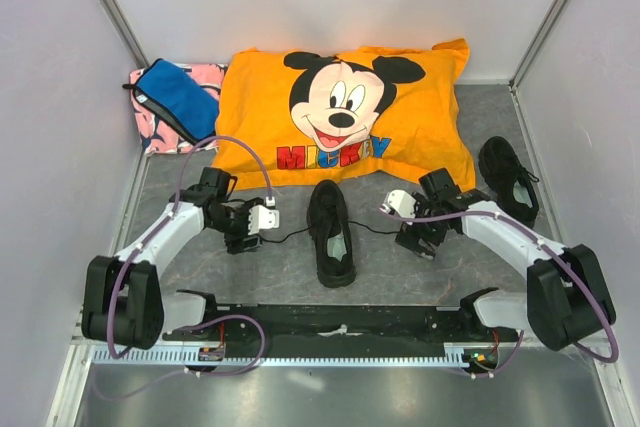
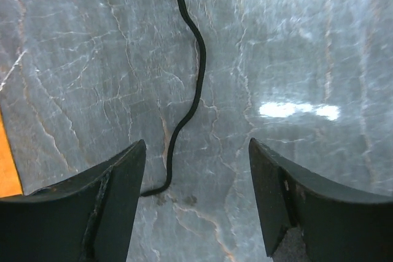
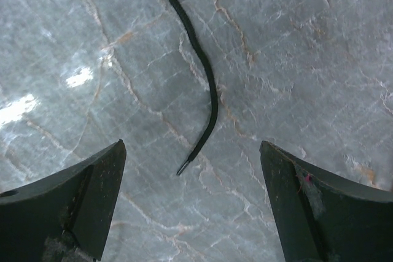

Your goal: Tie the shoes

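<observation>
In front of the orange pillow [image 1: 340,112], the middle shoe [image 1: 331,232] lies between both arms; the other shoe [image 1: 508,179] sits beyond the right arm. The left gripper [image 2: 196,151] and the right gripper [image 3: 191,151] gape empty over the middle shoe's left lace [image 2: 198,59] and right lace [image 3: 209,84].

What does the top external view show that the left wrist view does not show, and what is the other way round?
Only the top external view: the middle shoe, the right shoe, the orange pillow and the right gripper.
Only the left wrist view: close up, the lace ends loose on the table, near one of the open fingers.
Both: the left gripper, that lace and the grey table.
</observation>
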### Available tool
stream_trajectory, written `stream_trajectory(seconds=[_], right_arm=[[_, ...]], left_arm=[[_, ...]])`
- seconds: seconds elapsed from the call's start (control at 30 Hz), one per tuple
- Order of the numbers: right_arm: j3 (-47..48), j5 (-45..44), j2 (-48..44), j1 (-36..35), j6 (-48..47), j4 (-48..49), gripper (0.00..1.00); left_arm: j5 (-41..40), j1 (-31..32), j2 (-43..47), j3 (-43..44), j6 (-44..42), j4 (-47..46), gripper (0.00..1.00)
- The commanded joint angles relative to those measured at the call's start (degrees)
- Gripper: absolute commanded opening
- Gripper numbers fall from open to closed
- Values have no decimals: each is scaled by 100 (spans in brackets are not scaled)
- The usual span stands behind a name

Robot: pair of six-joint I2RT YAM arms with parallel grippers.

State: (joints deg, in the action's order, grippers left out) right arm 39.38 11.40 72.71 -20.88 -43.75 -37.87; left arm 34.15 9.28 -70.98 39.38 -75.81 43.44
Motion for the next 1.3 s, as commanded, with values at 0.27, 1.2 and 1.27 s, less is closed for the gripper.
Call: stream_trajectory(seconds=[0.27,1.2,1.27], right_arm=[[-290,-340,675,5,235,894,89],[3505,2543,-127,-714,2555,657,0],[3778,2595,41,-1136,2695,728,0]], left_arm=[[-559,39,-724,-184,-751,-986,53],[927,48,3098,897,989,1773,2],[962,48,3309,861,937,1939,2]])
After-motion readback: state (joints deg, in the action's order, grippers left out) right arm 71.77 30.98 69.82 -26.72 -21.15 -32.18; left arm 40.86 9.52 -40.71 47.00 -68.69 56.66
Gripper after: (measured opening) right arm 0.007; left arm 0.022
